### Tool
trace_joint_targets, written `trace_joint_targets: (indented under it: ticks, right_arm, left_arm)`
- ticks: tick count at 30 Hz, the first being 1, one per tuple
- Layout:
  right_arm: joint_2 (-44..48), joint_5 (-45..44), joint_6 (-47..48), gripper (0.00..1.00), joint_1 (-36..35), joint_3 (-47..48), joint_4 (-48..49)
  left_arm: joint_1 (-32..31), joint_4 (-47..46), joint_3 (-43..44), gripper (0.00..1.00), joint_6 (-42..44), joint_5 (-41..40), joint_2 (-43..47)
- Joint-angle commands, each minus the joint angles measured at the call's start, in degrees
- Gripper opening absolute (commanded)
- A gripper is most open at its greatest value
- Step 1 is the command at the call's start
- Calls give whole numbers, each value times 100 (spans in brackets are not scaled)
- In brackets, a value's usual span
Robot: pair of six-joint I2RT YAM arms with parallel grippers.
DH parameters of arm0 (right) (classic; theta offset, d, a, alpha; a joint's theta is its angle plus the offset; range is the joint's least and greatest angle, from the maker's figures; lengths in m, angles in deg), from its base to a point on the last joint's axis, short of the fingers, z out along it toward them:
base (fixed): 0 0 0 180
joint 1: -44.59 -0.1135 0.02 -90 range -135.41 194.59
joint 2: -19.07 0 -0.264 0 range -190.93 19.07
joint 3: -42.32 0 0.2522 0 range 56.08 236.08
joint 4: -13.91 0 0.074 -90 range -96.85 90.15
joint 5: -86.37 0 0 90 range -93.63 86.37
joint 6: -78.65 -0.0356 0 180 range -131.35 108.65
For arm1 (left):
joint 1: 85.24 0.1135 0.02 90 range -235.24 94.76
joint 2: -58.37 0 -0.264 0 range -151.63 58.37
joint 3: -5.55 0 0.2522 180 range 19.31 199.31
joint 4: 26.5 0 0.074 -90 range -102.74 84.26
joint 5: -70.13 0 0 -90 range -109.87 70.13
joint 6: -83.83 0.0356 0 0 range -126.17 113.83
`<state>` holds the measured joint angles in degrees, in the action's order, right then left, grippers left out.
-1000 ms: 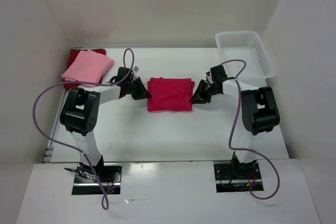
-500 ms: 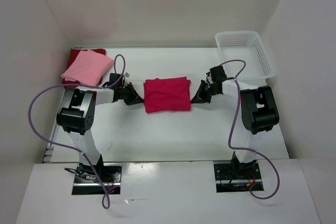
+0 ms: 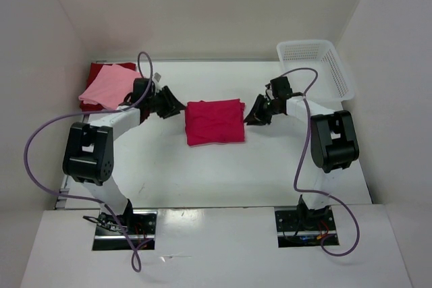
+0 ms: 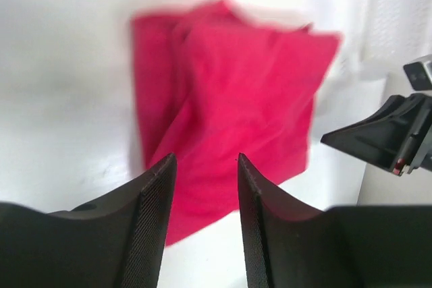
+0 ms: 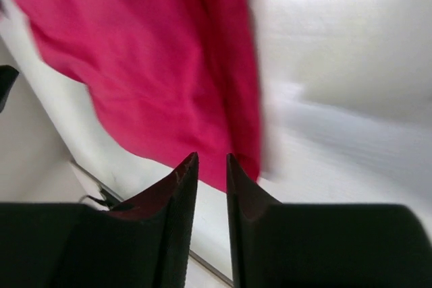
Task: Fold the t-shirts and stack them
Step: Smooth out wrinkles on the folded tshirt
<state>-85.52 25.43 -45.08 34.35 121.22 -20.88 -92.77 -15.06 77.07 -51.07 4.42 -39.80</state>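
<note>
Top external view: the bright crimson shirt [image 3: 214,122] lies folded into a rough square near the middle of the white desk [image 3: 202,173], between the 2 arms. Its edges are a bit uneven and it sits slightly askew. The left claw [image 3: 177,108] is just off the shirt's upper left corner, pointing toward it. The right claw [image 3: 248,119] is just beside the shirt's right edge, near its middle. From up here I cannot tell whether either one touches the cloth.

At the far left of the desk the light pink shirt [image 3: 108,87] lies folded on top of the dark red shirt [image 3: 111,67], with only a strip of the red one showing behind it. The white lattice basket [image 3: 345,75] stands in the far right corner, well apart from all 3 shirts.

The left wrist view shows the left claw [image 4: 206,160] with its 2 fingers spread and nothing between them. The crimson shirt [image 4: 229,85] lies beyond the tips, wrinkled, and the other arm's dark claw [image 4: 378,139] shows at the right edge.

The right wrist view is blurred. The right claw [image 5: 211,156] has its fingers parted by a narrow gap, holding nothing. The crimson shirt [image 5: 155,65] fills the upper left, its edge just past the fingertips.
</note>
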Motion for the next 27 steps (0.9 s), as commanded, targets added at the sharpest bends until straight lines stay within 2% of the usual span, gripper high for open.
trace_joint_targets:
  ticks: [1, 4, 7, 11, 20, 27]
  right_arm:
    - [37, -76, 60, 27, 31, 753, 30]
    - [-420, -129, 60, 18, 31, 1315, 30]
    - [-930, -190, 113, 18, 31, 1922, 30]
    - [-1387, -190, 113, 38, 31, 2502, -85]
    - [-1942, 47, 218, 37, 31, 3022, -287]
    - [-2055, 47, 218, 37, 31, 3127, -287]
  left_arm:
    - [41, -75, 656, 49, 253, -188, -217]
    - [41, 39, 1210, 50, 324, -188, -850]
    - [41, 101, 1580, 48, 386, -13, -1369]
    - [41, -127, 1633, 47, 307, 128, -1512]
    - [41, -241, 1757, 47, 193, 453, -1793]
    - [-20, -435, 1466, 47, 131, 401, -1459]
